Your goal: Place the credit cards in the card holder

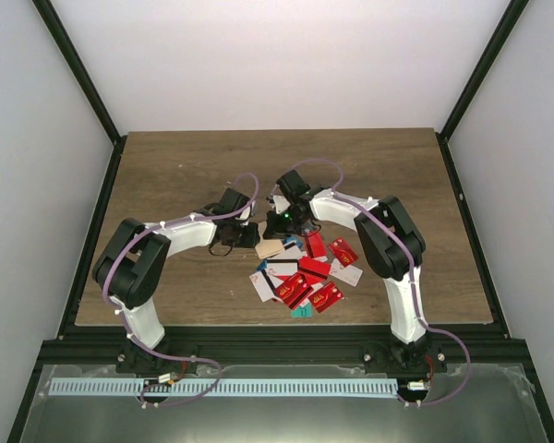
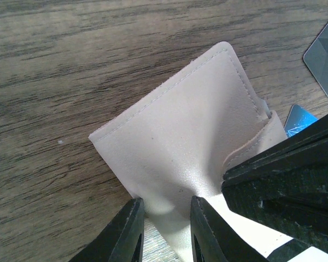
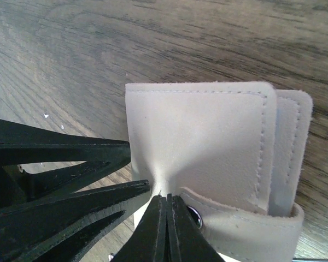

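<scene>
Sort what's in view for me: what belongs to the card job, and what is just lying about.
Belongs to the job:
- card holder, beige, with a snap tab
- credit cards, heaped beside it
- left claw and right claw, both at the holder

Just there:
- wooden table
- slotted rail along the near edge

Beige card holder [image 2: 186, 131] seemingly folded shut; credit cards [image 1: 307, 273] heaped beside, mostly red, overlapping.

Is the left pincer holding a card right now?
No, the left pincer is part open around a corner of the holder, and only its leather sits in the gap.
</scene>
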You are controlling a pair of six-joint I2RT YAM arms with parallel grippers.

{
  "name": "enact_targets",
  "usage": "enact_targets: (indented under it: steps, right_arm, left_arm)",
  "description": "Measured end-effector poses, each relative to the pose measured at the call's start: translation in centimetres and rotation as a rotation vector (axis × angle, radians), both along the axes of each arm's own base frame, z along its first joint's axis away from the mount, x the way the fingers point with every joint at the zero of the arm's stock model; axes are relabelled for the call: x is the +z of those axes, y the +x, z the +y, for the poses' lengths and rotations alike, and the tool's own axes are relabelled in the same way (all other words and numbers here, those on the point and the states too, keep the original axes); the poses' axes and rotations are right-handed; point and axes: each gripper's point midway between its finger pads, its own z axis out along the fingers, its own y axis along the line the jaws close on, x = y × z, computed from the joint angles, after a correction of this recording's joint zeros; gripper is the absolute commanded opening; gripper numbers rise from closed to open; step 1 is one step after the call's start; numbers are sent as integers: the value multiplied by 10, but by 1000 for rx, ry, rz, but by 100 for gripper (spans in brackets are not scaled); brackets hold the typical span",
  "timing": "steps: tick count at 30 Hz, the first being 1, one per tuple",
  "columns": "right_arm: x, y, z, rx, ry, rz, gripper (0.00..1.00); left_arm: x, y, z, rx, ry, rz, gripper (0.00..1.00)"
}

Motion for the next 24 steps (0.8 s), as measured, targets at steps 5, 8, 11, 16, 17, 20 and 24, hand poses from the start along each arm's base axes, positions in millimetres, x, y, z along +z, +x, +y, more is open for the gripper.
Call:
enact_targets:
  steps: [5,8,11,16,17,20,24]
  right_arm:
    - [2,-4,5,24,39,24,1]
    - [7,-6,8,38,74,40,1]
    - [13,-6,8,47,110,51,1]
    - [38,0,2,40,163,8,1]
    - [43,-1,-3,34,169,-3,1]
    - [54,-2,-14,15,178,-32,1]
    - [50,-8,-24,-6,172,-44,1]
  left_arm:
    - [0,0,0,-1,0,0,27]
    - [0,0,1,1,1,0,27]
    - [0,0,1,2,1,1,27]
    - [1,-1,2,2,4,5,30]
    - [2,-1,2,2,5,5,30]
    - [7,-2,3,6,6,7,31]
    - [20,4,-1,7,-6,-11,31]
